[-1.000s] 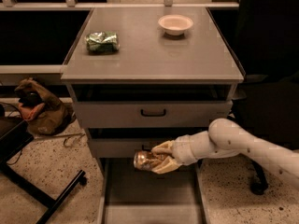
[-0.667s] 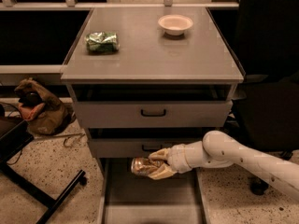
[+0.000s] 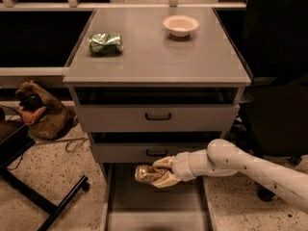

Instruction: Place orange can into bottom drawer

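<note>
Atop the grey cabinet [image 3: 159, 61]: shiny green foil packet [image 3: 105, 43] left, pale round bowl [image 3: 180, 25] right. Below, the gripper [image 3: 157, 173] holds the gold-orange metal can [image 3: 143, 173] over the open grey metal bottom drawer [image 3: 154, 207].

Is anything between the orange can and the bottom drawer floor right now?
Nothing visible. The gripper holds the orange can sideways above the open bottom drawer, and no object shows on the grey floor beneath it.

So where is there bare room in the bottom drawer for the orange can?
The bottom drawer floor is bare from side to side in front of the gripper, whose jaws hold the orange can over its back end. It is crowded only there.
</note>
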`<state>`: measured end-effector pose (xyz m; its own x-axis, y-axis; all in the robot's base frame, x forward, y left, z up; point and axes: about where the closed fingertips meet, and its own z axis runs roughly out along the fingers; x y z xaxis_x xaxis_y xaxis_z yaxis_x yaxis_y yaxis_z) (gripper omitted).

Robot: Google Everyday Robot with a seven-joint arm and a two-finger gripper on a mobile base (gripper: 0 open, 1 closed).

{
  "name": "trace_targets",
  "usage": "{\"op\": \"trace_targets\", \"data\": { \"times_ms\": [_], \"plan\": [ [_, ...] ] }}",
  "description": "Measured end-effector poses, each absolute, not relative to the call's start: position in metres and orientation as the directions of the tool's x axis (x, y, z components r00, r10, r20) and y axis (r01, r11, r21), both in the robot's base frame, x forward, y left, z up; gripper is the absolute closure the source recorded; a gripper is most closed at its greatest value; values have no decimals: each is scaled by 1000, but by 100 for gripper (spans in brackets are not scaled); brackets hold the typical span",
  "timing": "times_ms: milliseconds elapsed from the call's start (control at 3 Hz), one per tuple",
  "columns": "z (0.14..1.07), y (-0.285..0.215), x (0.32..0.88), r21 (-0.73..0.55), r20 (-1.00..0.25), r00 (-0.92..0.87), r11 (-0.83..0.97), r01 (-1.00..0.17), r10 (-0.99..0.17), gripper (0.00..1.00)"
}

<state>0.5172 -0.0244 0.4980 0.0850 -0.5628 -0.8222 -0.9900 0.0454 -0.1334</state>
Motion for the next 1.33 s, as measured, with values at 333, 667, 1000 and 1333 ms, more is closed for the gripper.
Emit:
{"op": "trace_targets", "data": {
  "times_ms": [333, 667, 1000, 1333],
  "plan": [
    [450, -37, 519, -113, -848, 45, 98, -989, -528, 100],
    [394, -54, 511, -74, -872, -14, 162, -984, -489, 100],
    [394, -54, 511, -74, -872, -14, 162, -984, -489, 100],
    [368, -50, 510, -48, -872, -36, 160, -986, -488, 100]
  ]
}}
